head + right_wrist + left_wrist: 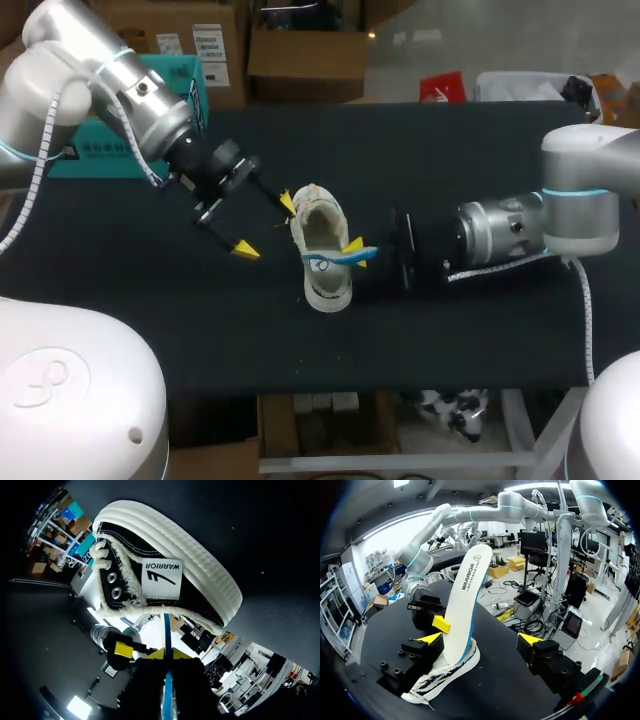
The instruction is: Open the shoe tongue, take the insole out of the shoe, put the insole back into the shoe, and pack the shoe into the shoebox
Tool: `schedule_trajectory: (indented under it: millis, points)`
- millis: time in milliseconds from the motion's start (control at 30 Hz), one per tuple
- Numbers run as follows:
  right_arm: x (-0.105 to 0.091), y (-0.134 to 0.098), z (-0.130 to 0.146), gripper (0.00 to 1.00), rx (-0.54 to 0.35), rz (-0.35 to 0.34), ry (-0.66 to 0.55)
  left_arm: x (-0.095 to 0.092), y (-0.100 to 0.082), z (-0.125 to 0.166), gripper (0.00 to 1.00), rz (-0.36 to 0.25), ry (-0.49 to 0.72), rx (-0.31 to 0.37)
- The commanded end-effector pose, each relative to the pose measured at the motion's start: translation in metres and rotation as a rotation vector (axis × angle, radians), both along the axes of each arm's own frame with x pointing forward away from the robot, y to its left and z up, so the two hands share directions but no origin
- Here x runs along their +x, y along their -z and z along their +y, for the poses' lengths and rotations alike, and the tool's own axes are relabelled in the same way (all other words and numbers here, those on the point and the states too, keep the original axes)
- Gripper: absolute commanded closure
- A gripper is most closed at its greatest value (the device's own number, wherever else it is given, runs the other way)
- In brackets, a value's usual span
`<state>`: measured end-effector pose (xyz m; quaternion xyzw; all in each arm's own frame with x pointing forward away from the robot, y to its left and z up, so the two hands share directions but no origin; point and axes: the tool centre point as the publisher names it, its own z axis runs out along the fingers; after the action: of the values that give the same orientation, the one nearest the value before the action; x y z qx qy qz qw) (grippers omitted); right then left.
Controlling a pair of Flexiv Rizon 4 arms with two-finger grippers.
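In the shoe [447, 677], the blue-edged insole [466, 597] stands upright.

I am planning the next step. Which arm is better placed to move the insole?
Right. The right gripper is shut on the insole, which stands upright in the shoe. The left gripper is open beside the shoe.

One shoe [326, 285], one insole [466, 600], perhaps one shoebox [100, 160]
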<state>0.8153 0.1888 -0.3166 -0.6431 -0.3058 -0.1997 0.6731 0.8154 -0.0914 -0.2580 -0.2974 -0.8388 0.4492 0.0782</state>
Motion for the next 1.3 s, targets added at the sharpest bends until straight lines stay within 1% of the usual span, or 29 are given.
schedule_trajectory:
  millis: [33,100,133,233,267,333,367,433,467,500,567,600,667,700,767,800,867,900,933,1000,1033,1067,1133,1167,1300]
  points:
    - [-0.007,0.012,-0.004,1.00,0.046,-0.004,0.042,-0.011,0.009,-0.004,0.00,-0.082,-0.154,-0.079]
    - [-0.007,0.013,-0.004,1.00,0.047,-0.008,0.063,-0.011,0.013,-0.006,0.00,-0.105,-0.156,-0.101]
    - [-0.007,0.014,-0.004,1.00,0.051,-0.009,0.069,-0.011,0.014,-0.007,0.00,-0.105,-0.156,-0.105]
    - [-0.008,0.013,-0.004,1.00,0.057,-0.015,0.084,-0.013,0.019,-0.010,0.00,-0.153,-0.149,-0.125]
    - [-0.008,0.012,-0.003,1.00,0.059,-0.016,0.087,-0.014,0.021,-0.013,0.00,-0.187,-0.155,-0.123]
    - [-0.008,0.009,-0.003,1.00,0.058,-0.016,0.092,-0.015,0.024,-0.016,0.00,-0.205,-0.136,-0.140]
    - [-0.008,0.008,-0.002,1.00,0.058,-0.016,0.093,-0.015,0.026,-0.018,0.00,-0.229,-0.147,-0.147]
    - [-0.008,0.005,-0.001,1.00,0.056,-0.018,0.096,-0.015,0.030,-0.022,0.00,-0.245,-0.141,-0.161]
    - [-0.008,0.004,0.000,1.00,0.056,-0.019,0.102,-0.015,0.031,-0.024,0.00,-0.273,-0.155,-0.169]
    - [-0.007,0.004,0.000,1.00,0.055,-0.019,0.103,-0.014,0.033,-0.026,0.00,-0.277,-0.159,-0.171]
    - [-0.007,0.003,0.002,1.00,0.052,-0.020,0.108,-0.013,0.036,-0.031,0.00,-0.307,-0.163,-0.174]
    - [-0.006,0.003,0.003,1.00,0.050,-0.020,0.108,-0.013,0.037,-0.032,0.00,-0.295,-0.157,-0.178]
    - [-0.004,0.003,0.006,1.00,0.033,-0.026,0.093,-0.011,0.039,-0.035,0.02,-0.326,-0.168,-0.189]
    - [-0.003,0.002,0.008,1.00,0.032,-0.029,0.090,-0.010,0.039,-0.036,0.06,-0.316,-0.166,-0.196]
    - [-0.003,0.001,0.009,1.00,0.013,-0.037,0.091,-0.008,0.039,-0.037,0.11,-0.339,-0.183,-0.210]
    - [-0.002,0.001,0.009,1.00,0.015,-0.043,0.092,-0.007,0.040,-0.037,0.16,-0.342,-0.181,-0.215]
    - [-0.002,0.001,0.009,1.00,0.014,-0.049,0.094,-0.006,0.041,-0.039,0.28,-0.373,-0.198,-0.222]
    - [-0.002,0.000,0.010,1.00,0.015,-0.051,0.095,-0.005,0.042,-0.040,0.32,-0.375,-0.198,-0.221]
    - [-0.002,0.000,0.010,1.00,0.014,-0.055,0.098,-0.004,0.043,-0.041,0.34,-0.391,-0.207,-0.225]
    - [-0.003,-0.001,0.010,1.00,0.013,-0.058,0.100,-0.001,0.045,-0.043,0.45,-0.407,-0.214,-0.223]
    - [-0.003,-0.002,0.010,1.00,0.012,-0.059,0.102,0.000,0.046,-0.044,0.52,-0.409,-0.216,-0.231]
    - [-0.004,-0.003,0.011,1.00,0.010,-0.062,0.103,0.003,0.046,-0.045,0.56,-0.424,-0.227,-0.231]
    - [-0.004,-0.004,0.011,1.00,0.008,-0.064,0.105,0.005,0.047,-0.047,0.60,-0.430,-0.231,-0.241]
    - [-0.004,-0.004,0.011,1.00,0.007,-0.065,0.106,0.007,0.048,-0.049,0.64,-0.438,-0.234,-0.246]
    - [-0.005,-0.004,0.011,1.00,0.006,-0.066,0.110,0.009,0.049,-0.053,0.67,-0.450,-0.237,-0.252]
